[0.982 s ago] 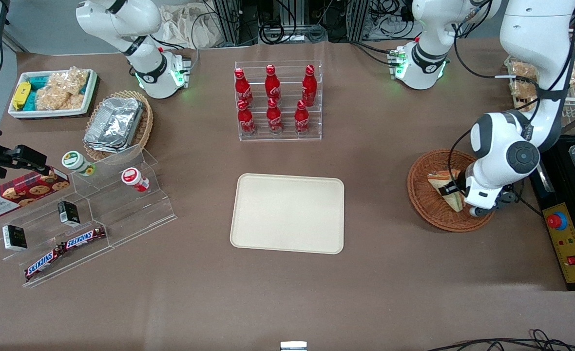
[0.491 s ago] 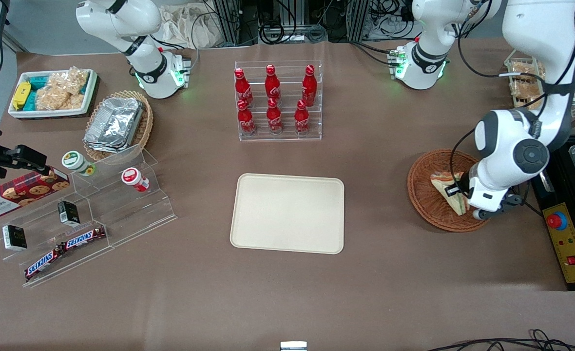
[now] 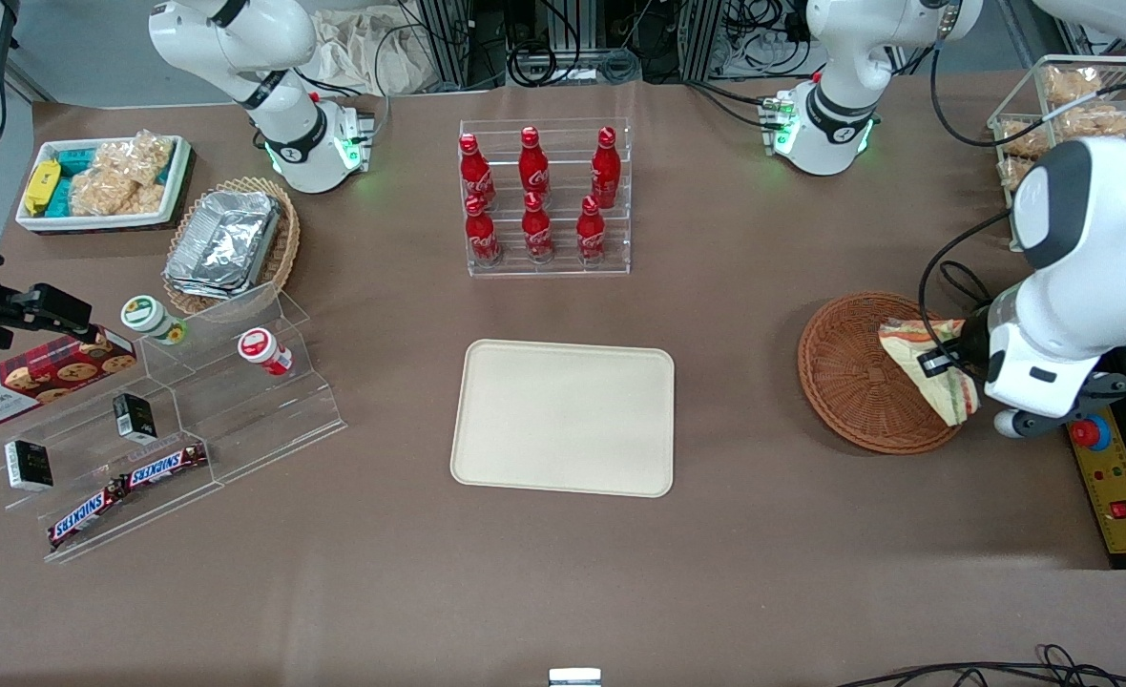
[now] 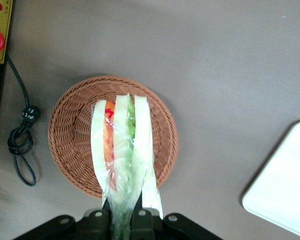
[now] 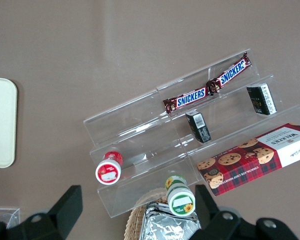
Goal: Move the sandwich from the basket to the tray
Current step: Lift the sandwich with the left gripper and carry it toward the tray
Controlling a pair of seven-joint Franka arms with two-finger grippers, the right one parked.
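My left gripper (image 3: 951, 367) (image 4: 122, 216) is shut on the sandwich (image 3: 926, 367) (image 4: 121, 150), a wrapped wedge of pale bread with green and orange-red filling. The sandwich hangs in the air above the reddish-brown wicker basket (image 3: 849, 377) (image 4: 70, 135), clear of its floor, over the rim toward the working arm's end of the table. The basket holds nothing else. The cream-beige tray (image 3: 563, 417) (image 4: 285, 195) lies bare at the middle of the table, well apart from the basket toward the parked arm's end.
A clear rack of red cola bottles (image 3: 544, 196) stands farther from the front camera than the tray. A yellow control box with a red button (image 3: 1112, 472) sits beside the basket at the table's edge. A wire rack of bagged snacks (image 3: 1059, 105) stands nearby.
The left gripper has risen with the sandwich, lifting it off the basket floor and carrying it toward the working arm's end, above the basket's rim.
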